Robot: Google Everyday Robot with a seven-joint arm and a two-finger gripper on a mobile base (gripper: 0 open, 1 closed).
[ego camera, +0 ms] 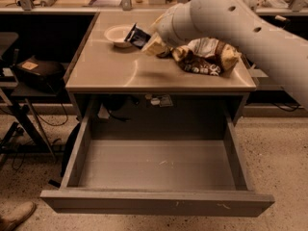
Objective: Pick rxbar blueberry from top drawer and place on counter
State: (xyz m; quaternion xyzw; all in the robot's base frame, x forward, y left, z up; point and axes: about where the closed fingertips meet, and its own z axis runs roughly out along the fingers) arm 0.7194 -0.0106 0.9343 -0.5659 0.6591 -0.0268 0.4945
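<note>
The top drawer point(159, 166) stands pulled fully open below the counter point(115, 71), and its grey floor is bare. My gripper point(147, 41) hangs over the back middle of the counter and is shut on the rxbar blueberry point(136, 35), a dark navy-black bar with pale print. The bar is held tilted a little above the tabletop, its far end next to a white bowl point(118, 34). My big white arm point(236, 20) comes in from the upper right.
A brown-and-white chip bag point(207, 56) lies on the counter's right half, just right of my gripper. A pale ledge with metal posts point(72, 1) runs behind. A dark case point(36, 71) sits on a stand at left. A shoe point(17, 215) shows at bottom left.
</note>
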